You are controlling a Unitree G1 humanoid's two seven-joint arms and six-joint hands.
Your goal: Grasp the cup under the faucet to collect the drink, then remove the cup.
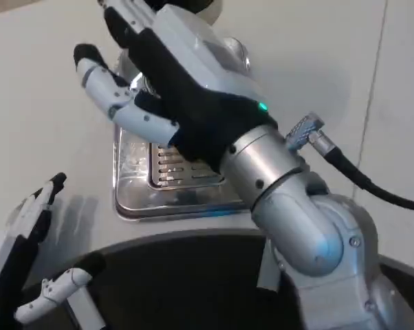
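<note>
My right hand (172, 82) reaches forward over the steel drip tray (135, 199), its fingers (100, 75) spread apart and nothing visible between them. The hand and forearm cover the spot under the faucet, so the cup is hidden. A chrome part of the dispenser (236, 52) peeks out just past the hand's back. My left hand (28, 234) hangs low at the left edge, to the left of the tray, with straight fingers and nothing in it.
The tray's slotted grille (179, 172) lies under my right wrist. A black cable (372, 185) runs from the right forearm to the right edge. My dark torso rim (186, 275) fills the bottom. Bare white table (35, 124) lies left of the tray.
</note>
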